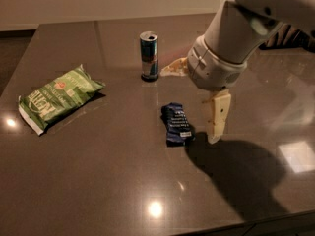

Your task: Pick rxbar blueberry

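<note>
The rxbar blueberry (176, 123) is a small flat dark-blue bar with a white label, lying on the dark table (98, 181) near its middle. My gripper (189, 105) hangs from the large white arm coming in from the upper right. It hovers just right of and above the bar. It is open and empty: one cream finger (216, 116) points down beside the bar's right edge, and the other finger (174, 68) sticks out to the left behind the bar. The arm's shadow falls on the table to the right of the bar.
A blue-silver drink can (149, 56) stands upright behind the bar, close to the left finger. A green chip bag (57, 97) lies at the left. The table's front edge runs along the bottom right.
</note>
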Robot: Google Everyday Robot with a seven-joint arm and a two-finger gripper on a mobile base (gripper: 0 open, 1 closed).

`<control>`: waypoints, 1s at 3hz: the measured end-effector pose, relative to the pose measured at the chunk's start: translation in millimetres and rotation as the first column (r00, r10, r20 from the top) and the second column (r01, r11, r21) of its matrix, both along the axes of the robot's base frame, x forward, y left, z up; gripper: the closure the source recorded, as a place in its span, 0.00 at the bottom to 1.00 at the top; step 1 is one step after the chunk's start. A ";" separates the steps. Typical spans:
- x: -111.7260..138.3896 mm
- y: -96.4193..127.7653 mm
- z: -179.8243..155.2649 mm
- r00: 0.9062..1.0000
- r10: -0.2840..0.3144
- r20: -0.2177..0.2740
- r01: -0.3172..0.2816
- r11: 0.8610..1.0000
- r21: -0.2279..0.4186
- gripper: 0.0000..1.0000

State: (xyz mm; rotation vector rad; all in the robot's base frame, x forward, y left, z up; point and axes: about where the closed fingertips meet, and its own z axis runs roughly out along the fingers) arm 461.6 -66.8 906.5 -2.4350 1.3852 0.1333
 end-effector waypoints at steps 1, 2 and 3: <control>-3.2 20.5 -20.2 0.985 0.171 0.023 -0.170 0.985 -0.041 0.00; -1.5 32.9 -40.0 0.951 0.308 0.025 -0.304 0.947 -0.103 0.00; 4.4 34.7 -54.3 0.918 0.395 0.013 -0.388 0.906 -0.168 0.00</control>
